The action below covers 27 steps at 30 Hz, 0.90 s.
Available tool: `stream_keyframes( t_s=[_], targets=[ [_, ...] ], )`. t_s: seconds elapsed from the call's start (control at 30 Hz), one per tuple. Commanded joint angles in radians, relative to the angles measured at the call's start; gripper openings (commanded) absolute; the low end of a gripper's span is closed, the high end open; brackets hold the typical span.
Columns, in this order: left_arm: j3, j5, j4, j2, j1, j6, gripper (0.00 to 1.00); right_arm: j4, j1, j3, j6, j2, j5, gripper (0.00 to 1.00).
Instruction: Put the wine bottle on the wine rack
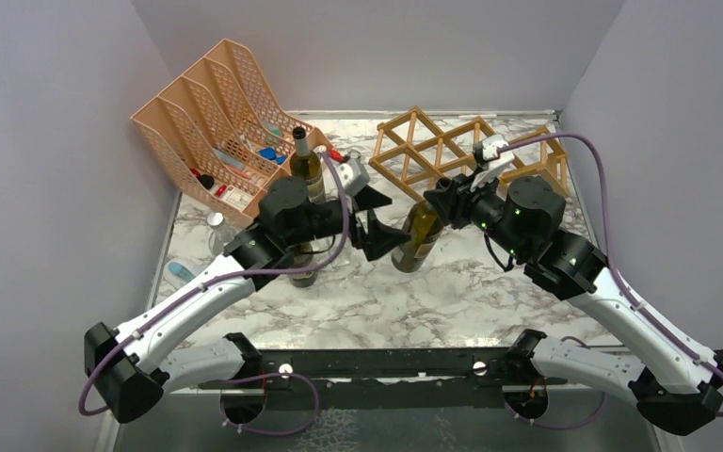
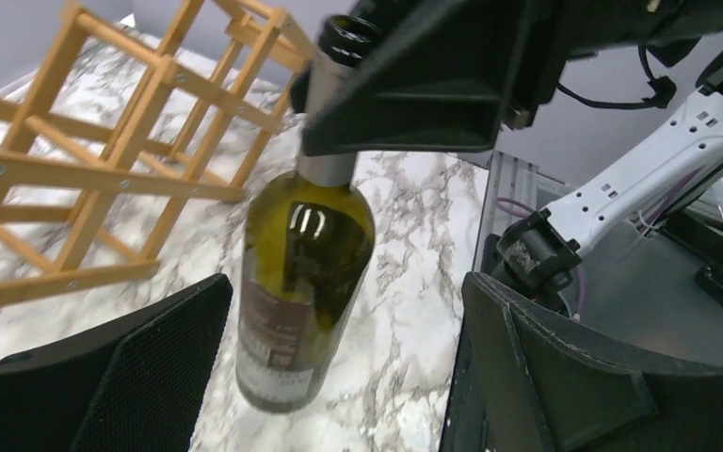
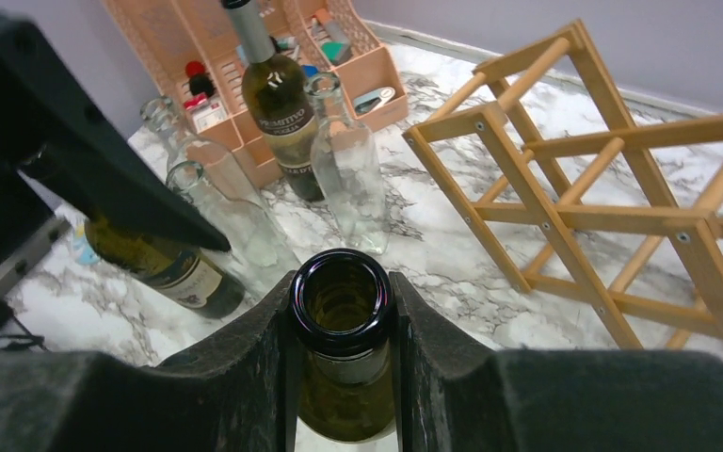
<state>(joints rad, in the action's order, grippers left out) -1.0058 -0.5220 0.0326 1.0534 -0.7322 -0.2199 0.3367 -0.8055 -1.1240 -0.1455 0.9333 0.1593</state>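
Bottle (image 1: 421,237) clamped in right tool (image 3: 341,294), left tool (image 2: 346,282) agape, rack (image 1: 452,151) beyond, other bottles (image 3: 348,174) nearby

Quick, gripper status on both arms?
Left gripper: open, jaws wide just short of the wine bottle.
Right gripper: closed on the wine bottle's neck.

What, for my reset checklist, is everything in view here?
wine bottle: one, dark green, tilted, neck held by right tool
wine rack: one, light-brown wood, back right
file organizer: one, peach, back left
other wine bottles: two, dark green, one upright by the file organizer, one under the left arm
clear bottles: three, colourless, beside the file organizer
table: one, marbled white, underneath
left tool: one, black, open beside the bottle's body
right tool: one, black, shut on the neck
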Motion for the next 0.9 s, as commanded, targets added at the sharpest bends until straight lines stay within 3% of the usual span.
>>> stream_keyframes(
  t_s=[0.0, 0.33, 0.53, 0.87],
  targets=[
    [0.092, 0.21, 0.245, 0.038, -0.124, 0.075, 0.99, -0.012, -0.006, -0.085, -0.142, -0.038, 0.132, 0.01],
    [0.167, 0.376, 0.422, 0.196, -0.278, 0.21, 0.99, 0.03, -0.006, -0.154, -0.234, -0.048, 0.19, 0.01],
    [0.178, 0.503, 0.496, 0.252, -0.289, 0.207, 0.99, 0.023, -0.006, -0.159, -0.262, -0.053, 0.176, 0.01],
    [0.214, 0.505, 0.561, 0.309, -0.289, 0.204, 0.96, 0.03, -0.006, -0.149, -0.287, -0.065, 0.186, 0.01]
  ],
)
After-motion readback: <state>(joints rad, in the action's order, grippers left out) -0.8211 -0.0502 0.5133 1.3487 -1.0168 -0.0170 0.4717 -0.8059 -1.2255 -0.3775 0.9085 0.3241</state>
